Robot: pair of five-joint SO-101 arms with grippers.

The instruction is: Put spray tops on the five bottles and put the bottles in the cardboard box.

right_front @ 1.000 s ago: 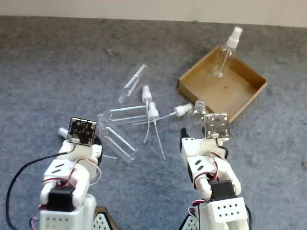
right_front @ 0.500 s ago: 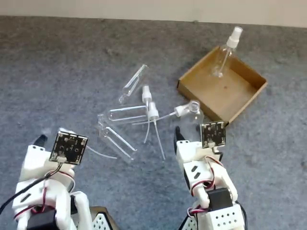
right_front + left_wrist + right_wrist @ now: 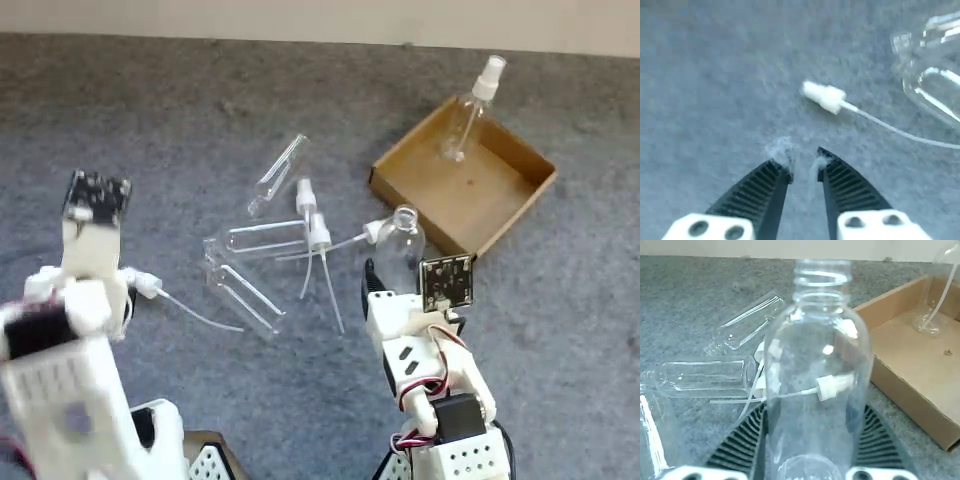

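Right gripper [image 3: 812, 412] clamped on uncapped bottle [image 3: 817, 355], just beside cardboard box [image 3: 480, 195]. Left gripper [image 3: 804, 160] narrowly apart near loose spray top [image 3: 824, 96], well apart from box.

A bench [image 3: 140, 110] covered in grey, carpet-like fabric takes up nearly all of the overhead view. The fabric is fuzzy and mottled, flecked with lighter and darker specks. A plain, pale cream band [image 3: 300, 18] runs along the far edge of the bench, though whether it is a wall or a board cannot be told. Both wrist views show the same grey fabric close up, its short fibres visible.
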